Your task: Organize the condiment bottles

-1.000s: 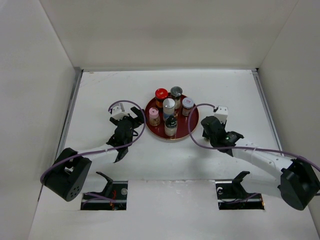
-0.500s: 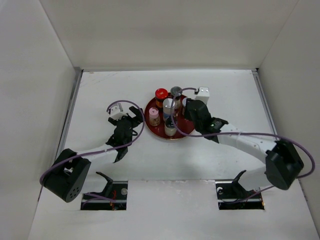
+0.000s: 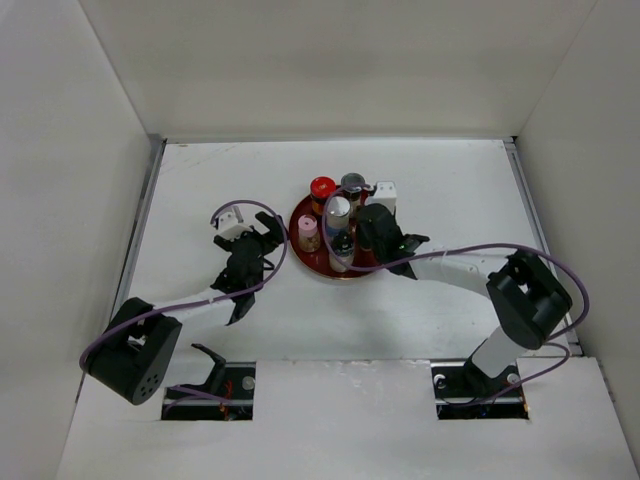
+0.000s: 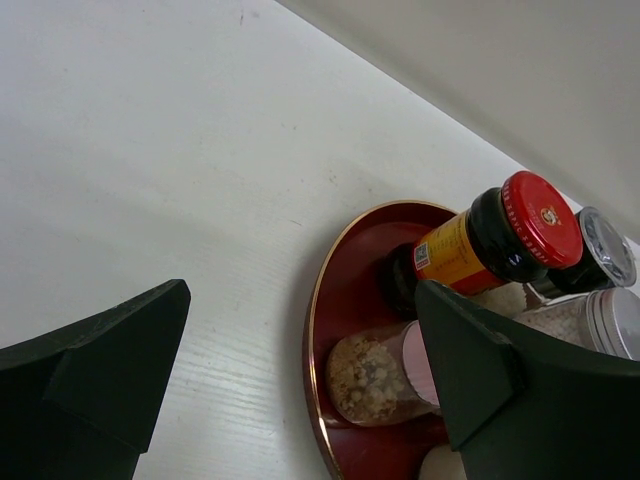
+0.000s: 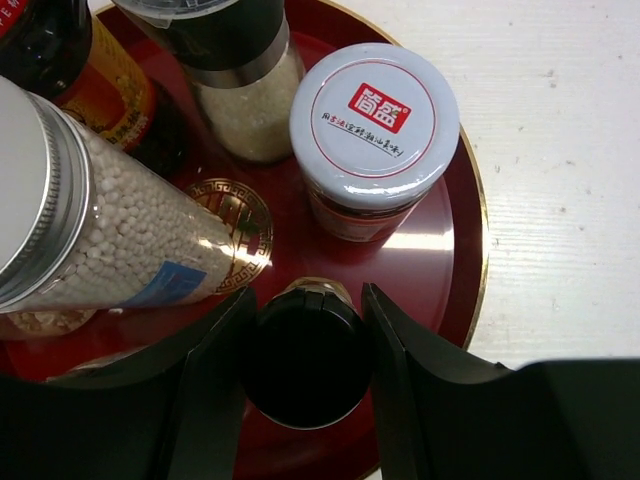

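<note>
Right end effector [image 5: 307, 294] astride black-capped bottle [image 5: 305, 365]

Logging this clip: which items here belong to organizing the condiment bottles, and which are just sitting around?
Job: red-capped bottle, grey-capped grinder, silver-capped jar, pink-capped jar, lilac-capped jar, black-capped bottle flanked by the right gripper.
Just there: dark-red tray under them, white table, open left gripper beside the tray.

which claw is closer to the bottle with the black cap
Right. The right claw straddles the black-capped bottle on the tray, a finger on each side. The left claw hangs open outside the tray's left rim.
</note>
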### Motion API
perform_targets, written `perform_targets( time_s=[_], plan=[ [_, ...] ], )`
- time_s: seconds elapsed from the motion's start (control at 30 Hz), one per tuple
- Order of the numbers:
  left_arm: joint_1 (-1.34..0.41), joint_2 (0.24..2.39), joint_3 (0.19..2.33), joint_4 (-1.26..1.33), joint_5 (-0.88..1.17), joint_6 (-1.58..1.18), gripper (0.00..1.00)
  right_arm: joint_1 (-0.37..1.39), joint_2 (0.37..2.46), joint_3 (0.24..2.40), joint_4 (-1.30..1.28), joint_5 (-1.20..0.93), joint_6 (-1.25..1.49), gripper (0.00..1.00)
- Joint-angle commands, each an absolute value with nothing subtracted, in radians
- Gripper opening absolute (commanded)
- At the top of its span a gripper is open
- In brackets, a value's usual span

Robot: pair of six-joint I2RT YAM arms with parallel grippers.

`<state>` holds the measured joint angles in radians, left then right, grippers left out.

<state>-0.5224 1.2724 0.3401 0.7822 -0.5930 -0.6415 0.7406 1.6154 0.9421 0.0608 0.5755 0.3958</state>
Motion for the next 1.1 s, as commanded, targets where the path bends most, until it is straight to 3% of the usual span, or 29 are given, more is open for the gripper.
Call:
perform_targets(
  time_s=[0.0, 0.07, 0.2, 0.27, 0.4, 0.7, 1.07],
  plan=[
    [-0.524, 1.247, 0.334, 0.830, -0.597, -0.676, 1.00, 0.739, 1.635, 0.960, 0.143, 0.569, 0.399, 0.44],
    [-0.524, 1.243, 0.336, 0.821, -0.595, -0.689, 1.00, 0.740, 1.638, 0.953, 0.155, 0.568, 0.405, 0.46],
    [-0.516, 1.235, 0.348, 0.772, -0.604, -0.713, 1.00, 0.742, 1.631, 0.945, 0.160, 0.569, 0.410, 0.62],
    [-0.516, 1.233, 0.363, 0.735, -0.612, -0.719, 1.00, 0.742, 1.606, 0.943, 0.155, 0.569, 0.410, 0.76],
    [-0.528, 1.217, 0.396, 0.655, -0.655, -0.719, 1.00, 0.742, 1.510, 0.934, 0.140, 0.572, 0.402, 0.86],
    [-0.555, 1.149, 0.477, 0.500, -0.695, -0.713, 1.00, 0.688, 1.241, 0.841, 0.156, 0.584, 0.405, 0.97],
    [-0.633, 1.023, 0.653, 0.209, -0.726, -0.673, 1.00, 0.582, 0.852, 0.500, 0.296, 0.719, 0.540, 1.00]
  ],
)
